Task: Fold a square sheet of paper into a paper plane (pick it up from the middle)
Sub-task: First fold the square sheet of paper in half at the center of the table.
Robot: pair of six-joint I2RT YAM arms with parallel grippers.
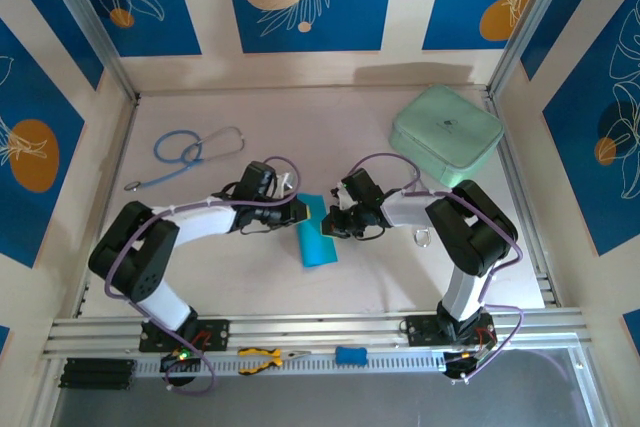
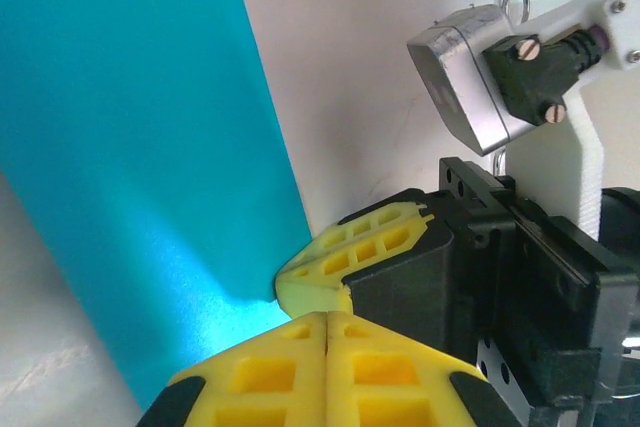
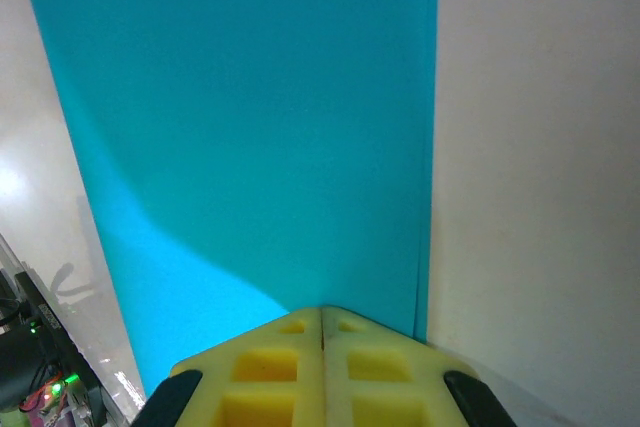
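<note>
The folded paper (image 1: 318,239) sits between the arms; left gripper (image 1: 298,212) is shut above it and right gripper (image 1: 332,221) is shut at the middle of its right edge, probably to steady it for the next crease.

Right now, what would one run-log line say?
left pincer: shut above paper | right pincer: shut on paper | paper: folded into rectangle

Square sheet of paper (image 3: 250,127), top cropped
</note>
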